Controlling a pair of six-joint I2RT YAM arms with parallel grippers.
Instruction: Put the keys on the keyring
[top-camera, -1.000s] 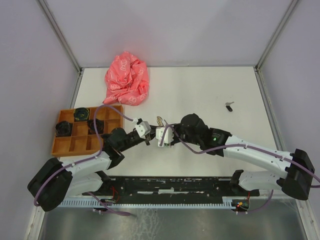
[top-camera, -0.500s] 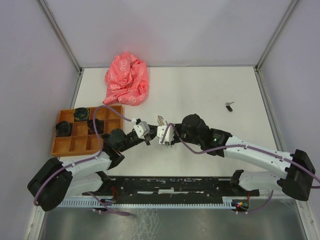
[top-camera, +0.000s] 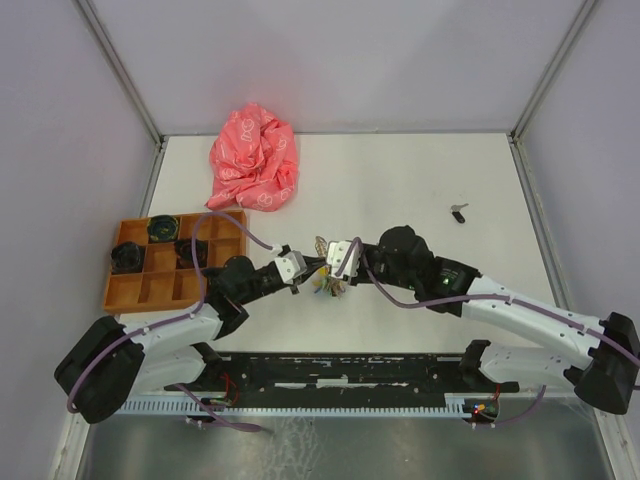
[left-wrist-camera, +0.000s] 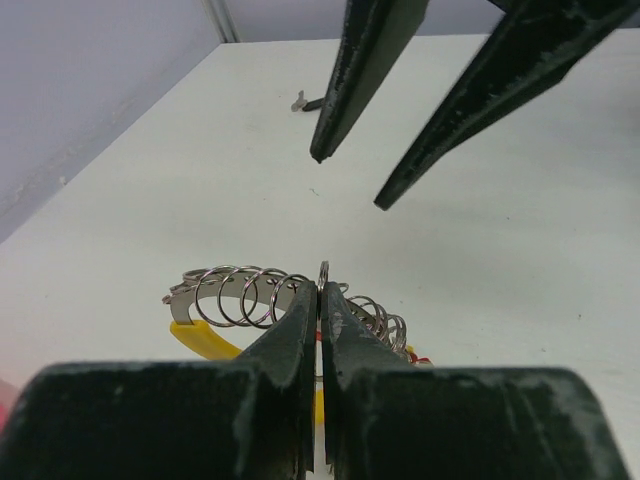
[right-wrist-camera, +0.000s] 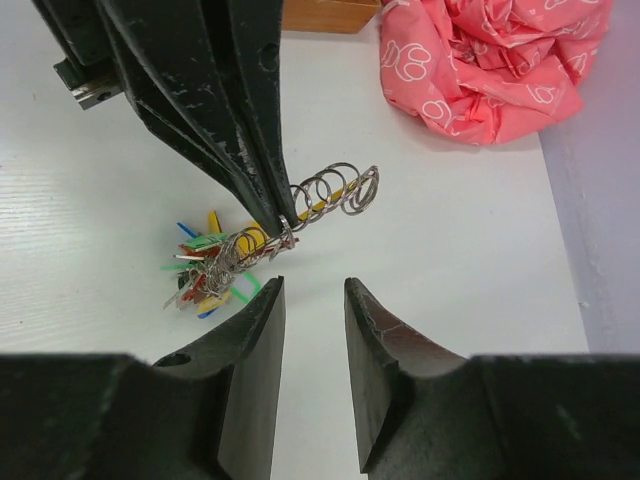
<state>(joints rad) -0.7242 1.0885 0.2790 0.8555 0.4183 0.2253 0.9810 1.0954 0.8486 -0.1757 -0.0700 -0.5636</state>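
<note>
My left gripper (top-camera: 314, 279) is shut on one thin silver keyring (left-wrist-camera: 323, 272) of a bunch of rings (left-wrist-camera: 240, 296) with coloured tags (right-wrist-camera: 208, 268), held well above the table. My right gripper (top-camera: 333, 276) is open and empty, its fingertips (left-wrist-camera: 318, 152) a little beyond the bunch, not touching it. In the right wrist view my right gripper (right-wrist-camera: 313, 285) faces the left fingers (right-wrist-camera: 240, 130) and the rings (right-wrist-camera: 335, 190). The black-headed key (top-camera: 458, 212) lies alone at the far right, also in the left wrist view (left-wrist-camera: 305, 102). The red-headed key is not visible.
A crumpled pink cloth (top-camera: 254, 158) lies at the back left. An orange compartment tray (top-camera: 150, 288) with dark round parts stands at the left. White walls and metal posts enclose the table.
My right gripper has turned a little. The ring bunch now sits lower between the two grippers, with its coloured tags showing. My left gripper has shifted slightly right.
</note>
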